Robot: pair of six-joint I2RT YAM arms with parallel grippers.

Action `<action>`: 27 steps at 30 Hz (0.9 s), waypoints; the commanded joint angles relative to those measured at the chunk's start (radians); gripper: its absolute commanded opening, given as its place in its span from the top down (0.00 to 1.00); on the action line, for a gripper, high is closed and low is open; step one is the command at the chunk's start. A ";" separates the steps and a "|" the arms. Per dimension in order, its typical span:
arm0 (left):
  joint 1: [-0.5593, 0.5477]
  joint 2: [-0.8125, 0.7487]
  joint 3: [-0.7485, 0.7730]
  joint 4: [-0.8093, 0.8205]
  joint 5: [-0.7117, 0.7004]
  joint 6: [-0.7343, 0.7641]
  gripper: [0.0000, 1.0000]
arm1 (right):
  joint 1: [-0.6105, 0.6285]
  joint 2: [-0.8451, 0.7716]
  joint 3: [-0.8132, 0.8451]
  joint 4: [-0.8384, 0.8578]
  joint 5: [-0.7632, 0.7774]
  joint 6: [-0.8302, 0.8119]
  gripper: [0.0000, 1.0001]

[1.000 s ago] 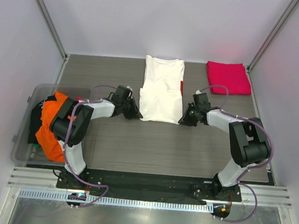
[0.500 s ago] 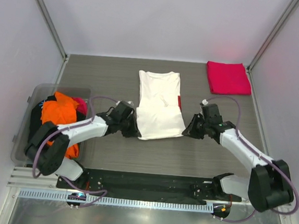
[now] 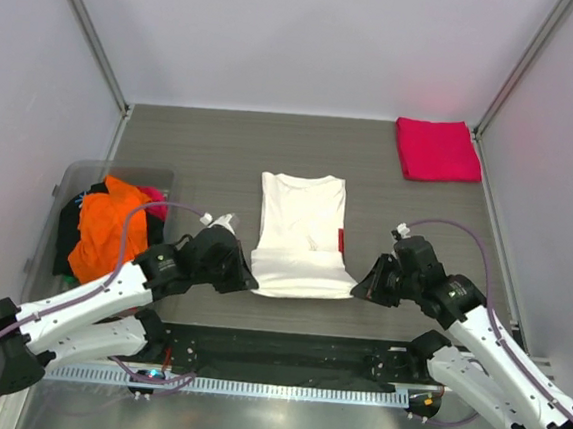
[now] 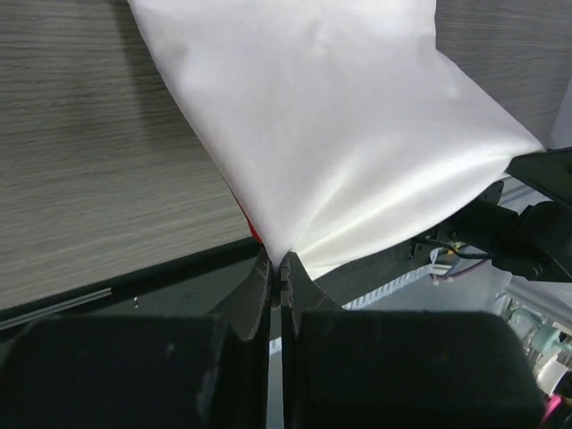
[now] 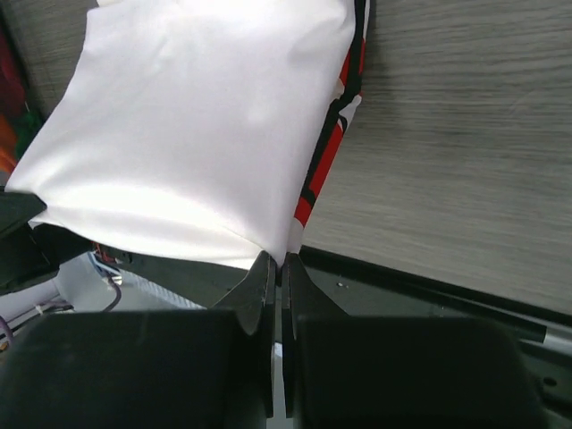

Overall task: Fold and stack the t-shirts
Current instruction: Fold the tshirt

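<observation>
The white t-shirt [image 3: 300, 231] with a red panel at its right edge lies lengthwise in the middle of the table, its near end lifted. My left gripper [image 3: 250, 283] is shut on its near left corner [image 4: 279, 255]. My right gripper [image 3: 357, 293] is shut on its near right corner [image 5: 281, 255], beside the red and black print [image 5: 326, 161]. The cloth stretches taut between both grippers over the table. A folded pink-red t-shirt [image 3: 436, 149] lies at the far right corner. An orange t-shirt [image 3: 105, 227] and dark ones sit in the bin.
The clear plastic bin [image 3: 45, 244] stands at the left edge of the table. A black base strip [image 3: 285, 347] and a metal rail [image 3: 251, 385] run along the near edge. White walls close in the far side and both sides.
Both grippers have pulled the white t-shirt toward the near edge, sliding it away from the back wall. Both arms have drawn back and risen with it.
</observation>
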 commanded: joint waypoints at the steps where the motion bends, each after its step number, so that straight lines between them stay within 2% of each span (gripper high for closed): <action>1: 0.000 -0.042 0.083 -0.189 -0.099 -0.002 1.00 | 0.021 -0.009 0.126 -0.099 0.139 0.075 0.99; 6: 0.007 0.019 0.253 -0.284 -0.221 0.077 1.00 | 0.019 0.131 0.334 -0.124 0.251 -0.015 0.99; 8: 0.029 0.072 0.320 -0.301 -0.234 0.118 1.00 | 0.021 0.230 0.416 -0.132 0.298 -0.053 0.99; 10: 0.050 0.107 0.360 -0.301 -0.234 0.143 1.00 | 0.019 0.258 0.465 -0.135 0.329 -0.075 0.99; 20: 0.326 0.319 0.558 -0.252 -0.059 0.270 1.00 | -0.073 0.551 0.709 -0.121 0.354 -0.222 0.99; 27: 0.412 0.504 0.698 -0.260 0.005 0.334 1.00 | -0.163 0.730 0.858 -0.101 0.297 -0.302 0.99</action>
